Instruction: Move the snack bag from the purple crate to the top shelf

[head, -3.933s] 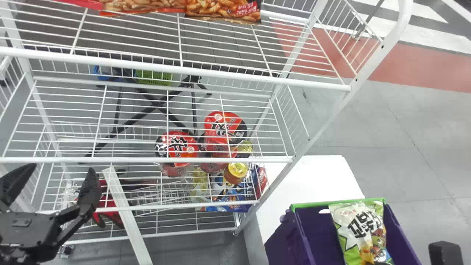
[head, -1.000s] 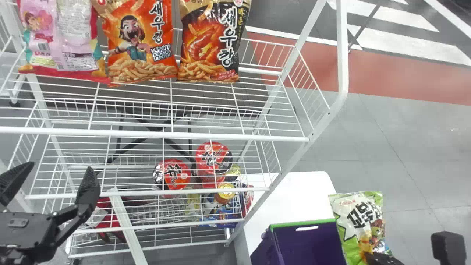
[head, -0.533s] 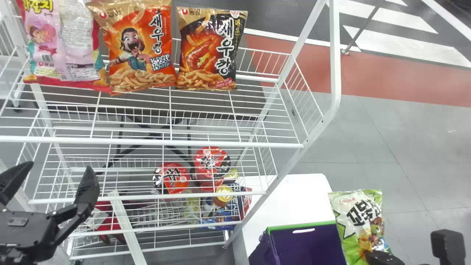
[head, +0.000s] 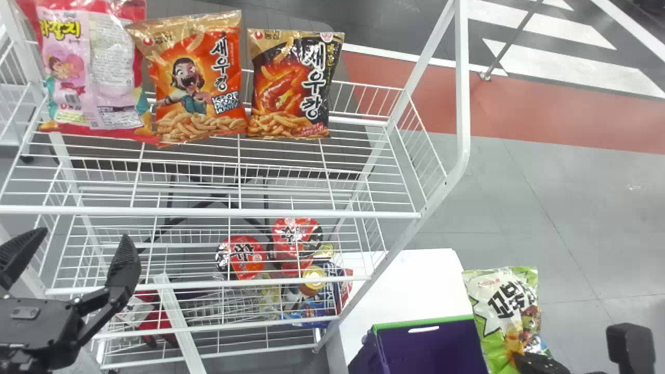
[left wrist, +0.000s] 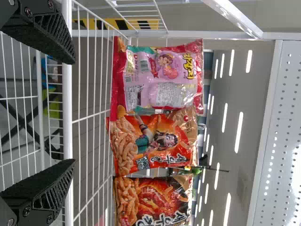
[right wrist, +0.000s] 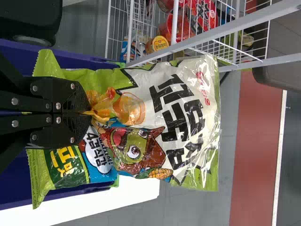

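Observation:
The green-and-white snack bag (head: 504,311) hangs upright at the right, over the right part of the purple crate (head: 431,345). My right gripper (head: 540,362) is at its lower part. In the right wrist view the right gripper (right wrist: 87,113) is shut on the bag (right wrist: 155,127), pinching its printed front. At the far left, my left gripper (head: 75,249) stands open before the rack, its fingers apart; in the left wrist view the left gripper (left wrist: 70,110) has nothing between its fingers. The top shelf (head: 208,211) spans the left and middle.
Three snack bags stand on the top shelf: pink (head: 91,72), orange (head: 192,78) and black (head: 293,85). Red cups (head: 241,257) sit lower down. The rack's right post (head: 462,93) rises between shelf and held bag. A white table (head: 405,275) lies beyond the crate.
The held bag has risen out of the crate, which now sits lower and further left in the head view. The shelves have sunk in that view, bringing the three bags fully into sight.

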`<state>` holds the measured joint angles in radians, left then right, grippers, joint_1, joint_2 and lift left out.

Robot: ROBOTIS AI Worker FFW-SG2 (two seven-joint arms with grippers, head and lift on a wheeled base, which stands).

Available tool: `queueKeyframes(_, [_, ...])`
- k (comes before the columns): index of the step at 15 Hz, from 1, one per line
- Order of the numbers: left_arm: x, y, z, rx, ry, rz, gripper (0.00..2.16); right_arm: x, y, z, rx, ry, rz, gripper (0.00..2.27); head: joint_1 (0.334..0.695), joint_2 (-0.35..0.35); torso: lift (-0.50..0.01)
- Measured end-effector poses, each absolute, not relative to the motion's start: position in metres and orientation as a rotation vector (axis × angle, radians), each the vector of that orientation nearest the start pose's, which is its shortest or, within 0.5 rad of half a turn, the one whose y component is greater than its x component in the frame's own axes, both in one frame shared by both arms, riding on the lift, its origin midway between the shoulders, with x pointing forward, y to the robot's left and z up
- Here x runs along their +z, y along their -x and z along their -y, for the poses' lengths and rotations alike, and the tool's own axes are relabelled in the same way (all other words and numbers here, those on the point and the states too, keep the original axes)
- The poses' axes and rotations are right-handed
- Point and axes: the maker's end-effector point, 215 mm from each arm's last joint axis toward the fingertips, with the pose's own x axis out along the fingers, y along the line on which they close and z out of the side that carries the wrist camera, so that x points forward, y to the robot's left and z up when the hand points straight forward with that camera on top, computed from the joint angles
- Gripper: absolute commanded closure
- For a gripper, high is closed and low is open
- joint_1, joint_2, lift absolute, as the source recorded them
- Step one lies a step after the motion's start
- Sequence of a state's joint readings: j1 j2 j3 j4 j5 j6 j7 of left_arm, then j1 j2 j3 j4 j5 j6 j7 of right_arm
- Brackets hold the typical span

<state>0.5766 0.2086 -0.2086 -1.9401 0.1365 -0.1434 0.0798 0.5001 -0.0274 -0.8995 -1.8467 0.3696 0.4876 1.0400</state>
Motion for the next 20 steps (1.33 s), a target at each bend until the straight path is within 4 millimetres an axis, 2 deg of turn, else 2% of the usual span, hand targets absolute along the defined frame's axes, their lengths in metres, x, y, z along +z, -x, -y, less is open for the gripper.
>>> queueKeyframes(9, [-0.397,-0.395,-0.156,-0.183,0.060,-0.106,0.06,-0.520,-0.199,0.545,0.011,0.054,-0.895,1.83,0.695,-0.350,0.007])
queueKeyframes(14, [-0.396,-0.394,-0.156,-0.184,0.061,-0.104,0.06,-0.518,-0.201,0.543,0.021,0.062,-0.886,1.83,0.695,-0.350,0.009])
queueKeyframes(17, [-0.396,-0.395,-0.156,-0.182,0.060,-0.105,0.06,-0.509,-0.208,0.538,0.044,0.075,-0.838,1.83,0.695,-0.350,-0.001])
queueKeyframes(20, [-0.400,-0.394,-0.158,-0.180,0.056,-0.112,0.06,-0.475,-0.218,0.543,0.044,0.087,-0.763,1.83,0.695,-0.350,-0.001])
